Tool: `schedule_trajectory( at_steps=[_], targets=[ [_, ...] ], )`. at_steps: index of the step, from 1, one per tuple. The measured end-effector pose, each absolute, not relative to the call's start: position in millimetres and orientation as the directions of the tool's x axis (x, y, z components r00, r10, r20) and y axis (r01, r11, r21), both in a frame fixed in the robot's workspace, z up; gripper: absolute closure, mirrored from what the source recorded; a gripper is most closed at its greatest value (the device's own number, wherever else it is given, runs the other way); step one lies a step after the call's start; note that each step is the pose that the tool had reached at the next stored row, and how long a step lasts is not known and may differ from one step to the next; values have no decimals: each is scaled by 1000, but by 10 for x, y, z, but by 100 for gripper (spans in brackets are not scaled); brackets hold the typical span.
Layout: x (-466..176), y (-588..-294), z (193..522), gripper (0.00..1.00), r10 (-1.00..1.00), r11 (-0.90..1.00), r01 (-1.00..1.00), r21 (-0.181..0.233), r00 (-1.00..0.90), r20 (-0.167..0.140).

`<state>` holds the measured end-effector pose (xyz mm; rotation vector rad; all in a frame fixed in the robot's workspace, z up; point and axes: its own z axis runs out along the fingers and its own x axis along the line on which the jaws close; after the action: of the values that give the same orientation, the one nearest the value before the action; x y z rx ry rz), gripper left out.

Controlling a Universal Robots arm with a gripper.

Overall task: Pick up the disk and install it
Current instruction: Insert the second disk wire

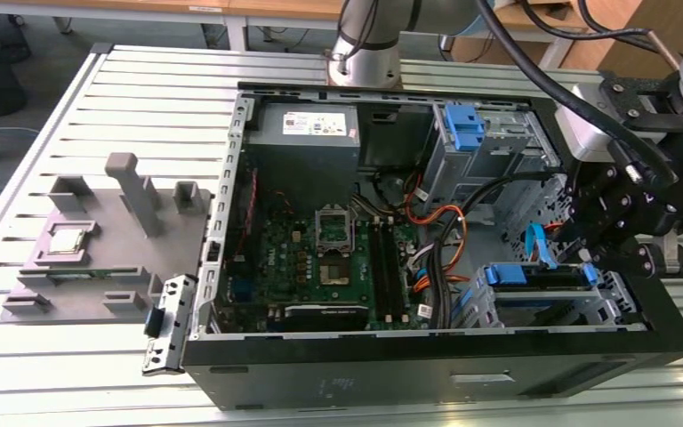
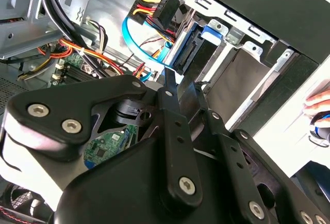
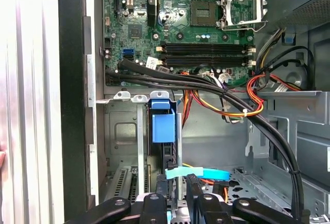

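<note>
- The disk (image 1: 540, 277) with its blue frame sits in the drive slot at the lower corner of the computer case (image 1: 437, 365), on the exterior view's right. In the first wrist view the blue frame (image 3: 163, 122) stands on its edge between thin metal walls of the slot.
- The gripper (image 1: 626, 233) is black and hangs just above the disk, close to it. In the first wrist view the gripper (image 3: 178, 198) is right over the slot, and its jaws look nearly closed with only a thin gap. I cannot tell if they hold the disk.
- A light blue flat cable (image 3: 198, 173) runs just beside the jaws.
- One more blue piece (image 1: 465, 126) sits in the upper drive bay of the case.
- One green board (image 1: 330, 258) covers about the left half of the case floor, with one square chip socket (image 1: 333, 227). A bundle of black cables (image 3: 206, 87) and some orange and yellow wires (image 3: 242, 105) cross it.
- One grey box with a white label (image 1: 317, 124) is at the top of the case.
- The case lies open on a desk (image 1: 33, 356) made of long silver slats.
- One grey holder tray (image 1: 92, 240) with upright posts lies on the desk, right beside the case, on the exterior view's left.
- A person's fingers (image 2: 319, 102) show at the edge of the second wrist view.
- Beyond the desk are wooden tables (image 1: 259, 9) and a grey floor.
</note>
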<state>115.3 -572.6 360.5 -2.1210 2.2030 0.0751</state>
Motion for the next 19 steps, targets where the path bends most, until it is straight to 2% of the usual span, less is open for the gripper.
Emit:
schedule_trajectory(
  at_steps=[19],
  targets=[
    [1164, -5726, 3621, 71, -995, 39, -999, -22, -37, -97]
  ],
)
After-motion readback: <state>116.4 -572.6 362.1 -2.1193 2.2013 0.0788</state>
